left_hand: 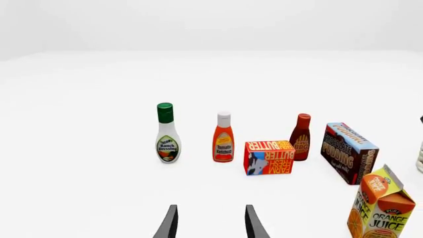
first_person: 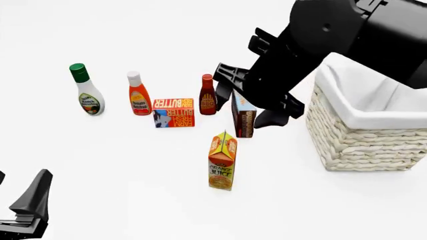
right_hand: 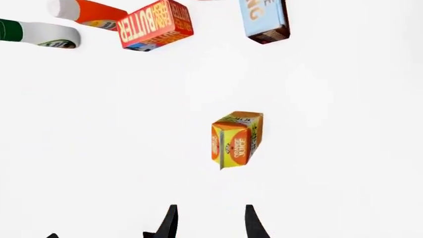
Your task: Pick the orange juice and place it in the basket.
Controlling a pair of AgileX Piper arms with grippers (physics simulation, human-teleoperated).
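While our right claw hangs spread above the upright orange juice, left of the basket, we risk tipping it into the pudding box; our left claw waits spread nearby

Orange juice orange-yellow; basket cream wicker, white liner; pincer black.
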